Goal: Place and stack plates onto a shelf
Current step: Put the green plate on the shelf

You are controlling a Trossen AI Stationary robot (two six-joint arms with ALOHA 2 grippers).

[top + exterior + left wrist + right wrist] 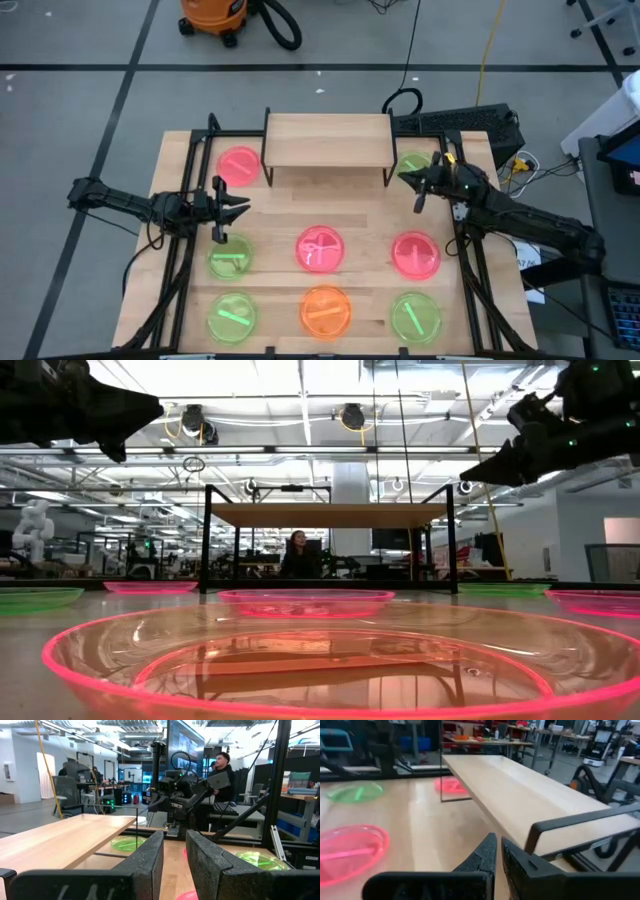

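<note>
Several round translucent plates lie flat on the tabletop: pink (pixel 238 165) at the far left, green (pixel 412 162) at the far right, then green (pixel 230 258), pink (pixel 320 248) and pink (pixel 415 253) in the middle row, and green (pixel 232 317), orange (pixel 326 310) and green (pixel 415 317) near the front. The shelf (pixel 327 140) stands bare at the far middle on black legs. My left gripper (pixel 240 207) hovers open, above the table at the left, pointing toward the right edge. My right gripper (pixel 412 182) is shut, in the air beside the shelf's right end, over the far-right green plate.
Black frame rails (pixel 190 180) run along the table's left and right sides. Bare wood lies between the shelf and the middle row of plates. A person (pixel 297 552) sits in the room beyond the far edge.
</note>
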